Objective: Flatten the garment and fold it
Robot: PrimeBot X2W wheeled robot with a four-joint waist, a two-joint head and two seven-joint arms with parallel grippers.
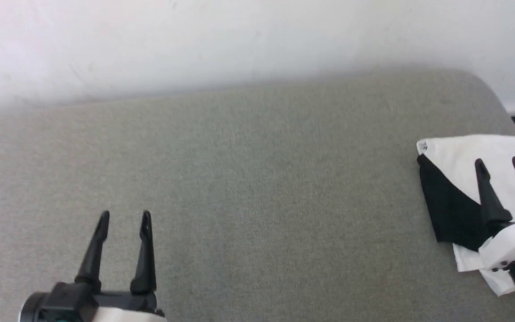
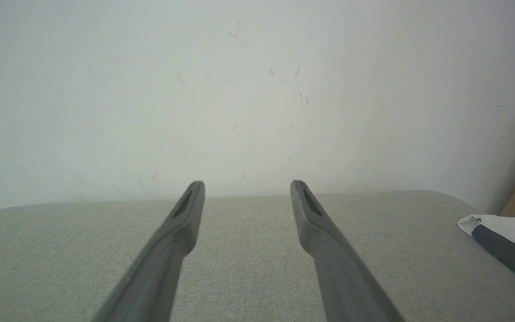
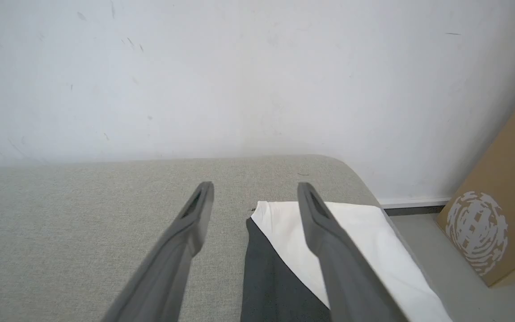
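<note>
Head view: grey surface (image 1: 257,179) against white wall (image 1: 239,36), folded garment (image 1: 458,156) at right edge, left hand (image 1: 125,214) and right hand (image 1: 498,161) spread.

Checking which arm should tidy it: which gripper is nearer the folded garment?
Right. The right gripper is open over the folded garment at the cushion's right end; the left gripper is open far to its left, over bare cushion.

I see a grey fabric-covered surface (image 1: 257,179) with a rounded far right corner; the garment (image 1: 452,156) lies folded on its right end, near that corner.
</note>
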